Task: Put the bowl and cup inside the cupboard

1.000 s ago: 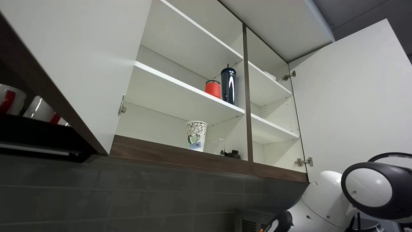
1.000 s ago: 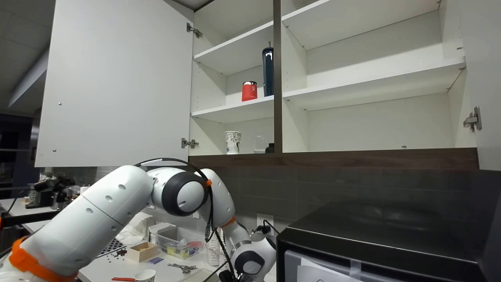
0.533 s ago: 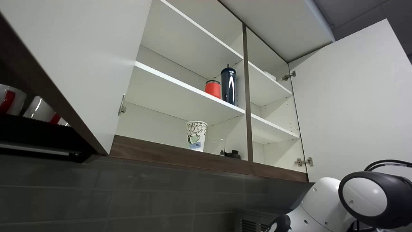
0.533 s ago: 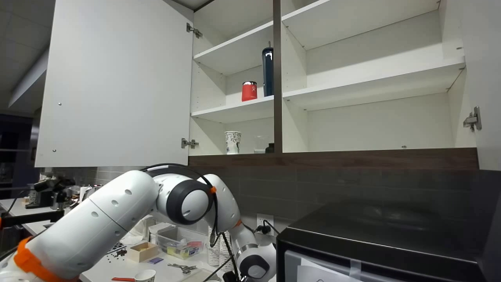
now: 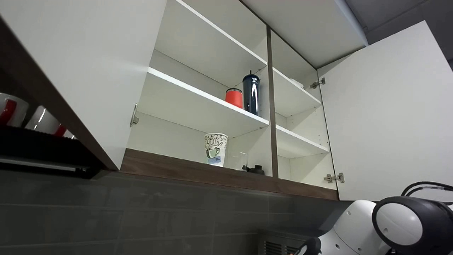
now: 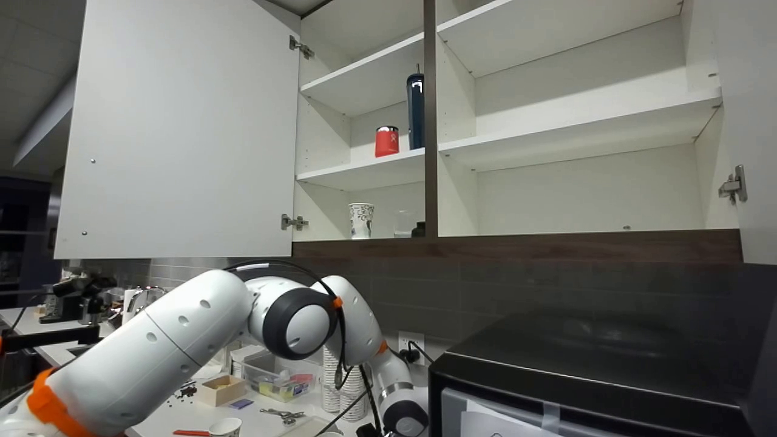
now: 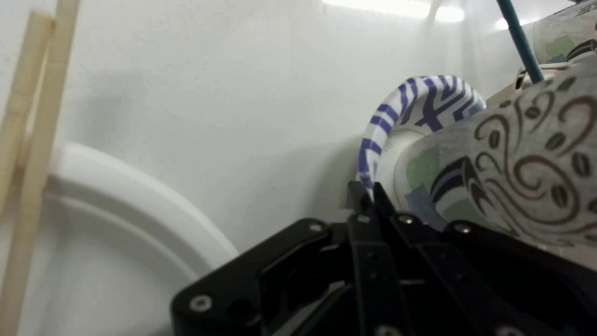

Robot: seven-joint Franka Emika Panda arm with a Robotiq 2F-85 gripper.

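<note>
Your gripper is pinched on the rim of the blue-patterned bowl, wrist view; can't place that against the edges of the tabletop. Tapered printed cup overlaps the bowl there, inside or in front unclear. Cupboard, doors open in both exterior views, hangs over the tabletop's back edge. Cup stacks stand near that edge.

White arm wears orange bands — jaws are black.
</note>
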